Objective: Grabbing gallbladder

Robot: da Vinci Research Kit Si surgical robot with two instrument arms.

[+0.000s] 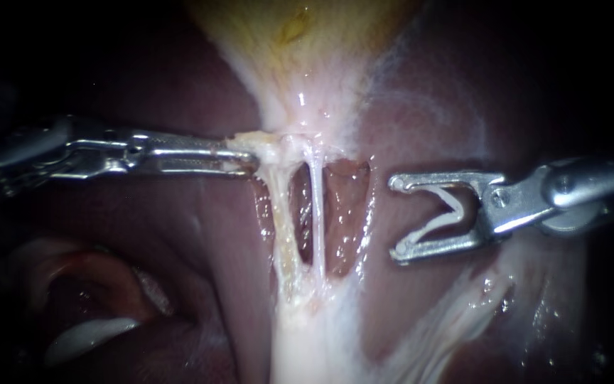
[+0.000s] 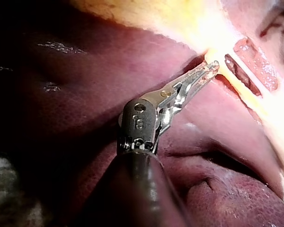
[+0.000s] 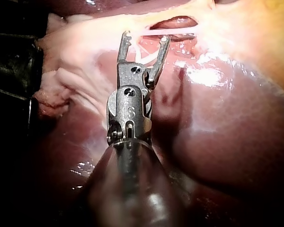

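Observation:
The yellowish gallbladder (image 1: 300,43) hangs at the top of the endoscope view and narrows to a pale neck. My left instrument (image 1: 250,155) comes in level from the left, its jaws shut on that neck tissue. The left wrist view shows the same hold by my left instrument (image 2: 214,68) at the edge of the gallbladder (image 2: 156,16). Below the neck run two thin tubes, the left tube (image 1: 286,227) and the right tube (image 1: 318,220). My right instrument (image 1: 396,219) stands to their right, clear of them. Its jaws are wide apart and carry a white clip (image 1: 431,226).
Dark red liver (image 1: 179,235) lies on both sides of the tubes. A window of reddish tissue (image 1: 346,206) shows between and beside them. In the right wrist view my right instrument (image 3: 146,37) points at the pale strands, with the liver (image 3: 227,123) bulging beside it.

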